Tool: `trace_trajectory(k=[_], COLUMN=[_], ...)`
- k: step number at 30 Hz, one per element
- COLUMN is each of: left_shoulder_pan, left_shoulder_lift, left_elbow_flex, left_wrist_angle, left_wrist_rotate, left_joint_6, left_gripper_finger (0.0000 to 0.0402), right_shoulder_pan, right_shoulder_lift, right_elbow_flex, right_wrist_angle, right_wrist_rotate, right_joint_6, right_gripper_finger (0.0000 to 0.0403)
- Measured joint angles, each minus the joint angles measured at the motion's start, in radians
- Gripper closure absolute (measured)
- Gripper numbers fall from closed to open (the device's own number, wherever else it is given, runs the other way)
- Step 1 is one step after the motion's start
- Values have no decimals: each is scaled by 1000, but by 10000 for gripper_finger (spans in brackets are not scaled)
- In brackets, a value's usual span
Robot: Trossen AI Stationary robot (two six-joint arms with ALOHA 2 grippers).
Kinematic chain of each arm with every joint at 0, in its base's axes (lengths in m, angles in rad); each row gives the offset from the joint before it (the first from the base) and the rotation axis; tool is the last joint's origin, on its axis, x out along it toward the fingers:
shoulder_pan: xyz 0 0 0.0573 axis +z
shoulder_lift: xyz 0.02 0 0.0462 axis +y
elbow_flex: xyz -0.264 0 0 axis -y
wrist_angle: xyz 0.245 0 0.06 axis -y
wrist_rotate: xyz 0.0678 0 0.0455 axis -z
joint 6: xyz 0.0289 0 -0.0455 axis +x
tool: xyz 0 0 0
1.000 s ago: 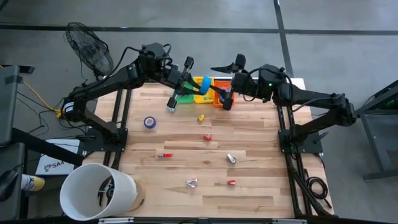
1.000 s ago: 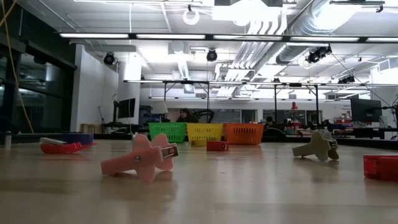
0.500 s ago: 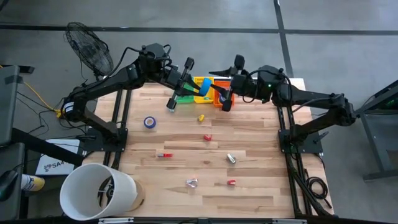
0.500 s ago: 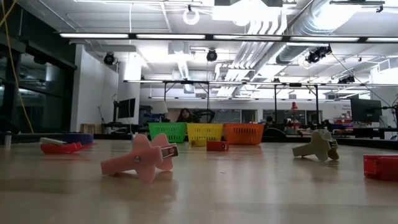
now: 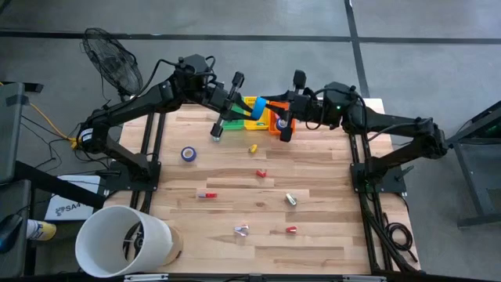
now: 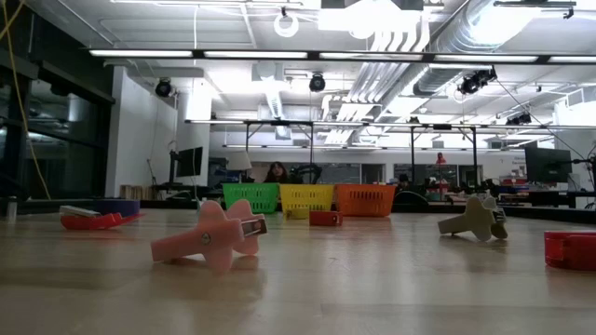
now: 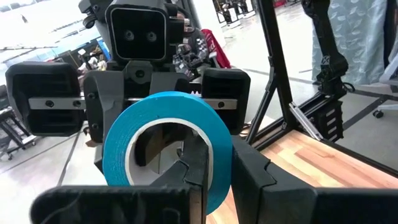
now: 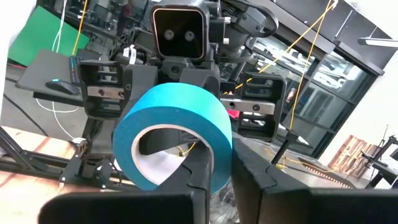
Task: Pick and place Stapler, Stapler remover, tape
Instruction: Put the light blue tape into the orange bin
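A blue tape roll (image 5: 258, 109) hangs in the air over the coloured baskets (image 5: 275, 104) at the table's far edge, between my two grippers. My left gripper (image 5: 249, 110) comes at it from the table's left and is shut on it (image 7: 163, 144). From the right, my right gripper (image 5: 271, 114) is shut on the same roll (image 8: 174, 134). Another tape roll (image 5: 188, 154) lies flat on the table at the left. A red stapler (image 5: 206, 194) and a pink staple remover (image 6: 209, 240) lie nearer the front. My left gripper pinches the roll's wall (image 7: 219, 138), one finger (image 7: 194, 163) inside the centre hole and the other (image 7: 250, 171) outside. It comes from the table's left. The roll is lifted clear, on edge. My right gripper has the roll's wall (image 8: 219, 138) between its fingers, one finger (image 8: 198, 163) in the hole and one (image 8: 250, 169) outside, coming from the table's right. The roll hangs clear of the baskets.
Green (image 6: 251, 196), yellow (image 6: 307, 197) and orange (image 6: 365, 198) baskets stand in a row at the far edge. Small red, yellow and silvery pieces and a beige remover (image 6: 475, 219) lie scattered on the wood. A white bucket (image 5: 125, 241) stands off the near left corner.
My right gripper has shut its widely spread fingers onto the blue tape roll that my left gripper holds. The roll has stayed in place over the baskets.
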Motion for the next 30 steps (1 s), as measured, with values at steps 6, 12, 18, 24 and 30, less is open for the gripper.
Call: trace_trajectory(k=[6, 12, 18, 24, 30], left_shoulder_pan=[0, 0, 24, 102, 127], left_shoulder_lift=[0, 0, -13, -92, -150], left_elbow_flex=[0, 0, -2, 0, 0], left_wrist_angle=[-6, -9, -82, -245, -279], left_wrist_rotate=[-41, -93, -142, -299, -368], left_joint_6=[-1, 5, 7, 9, 8], left_gripper_finger=[340, 245, 157, 135, 134], right_shoulder_pan=[-1, 0, -1, -79, -223], right_shoulder_lift=[0, -1, -4, -7, 11], right_elbow_flex=[0, 0, 0, 0, 0], right_wrist_angle=[-16, -44, -151, -365, -524], right_wrist_rotate=[3, 7, 119, 196, 164], right_joint_6=[38, 50, 79, 232, 402], right_gripper_finger=[375, 375, 375, 375, 375])
